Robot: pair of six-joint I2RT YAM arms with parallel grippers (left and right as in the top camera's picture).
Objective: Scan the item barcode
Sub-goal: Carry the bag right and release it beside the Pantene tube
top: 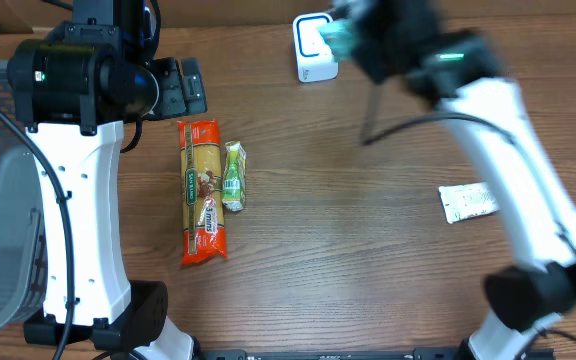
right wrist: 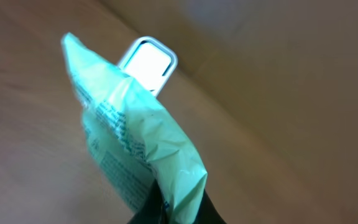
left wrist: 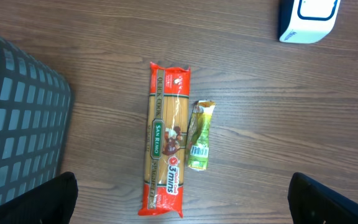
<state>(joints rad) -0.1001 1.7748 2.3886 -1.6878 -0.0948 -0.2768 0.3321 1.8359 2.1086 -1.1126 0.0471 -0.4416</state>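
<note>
Green packet [right wrist: 135, 143] between right fingers [right wrist: 145, 211], close to white scanner [top: 313, 48]

Overhead, my right arm [top: 513, 170] is smeared, and my right claw [top: 343, 40] is a blur over one corner of the scanner [top: 313, 55]. That arm also covers an edge of the white packet [top: 465, 203]. From my right wrist the green packet [right wrist: 135, 143] hides the scanner's lower part; its print is unreadable, my fingers [right wrist: 143, 213] cut off below. My left claw [top: 183, 88] shows in its own view only as two dark corners; the basket [left wrist: 17, 124] runs off the left edge, the scanner off the top.
</note>
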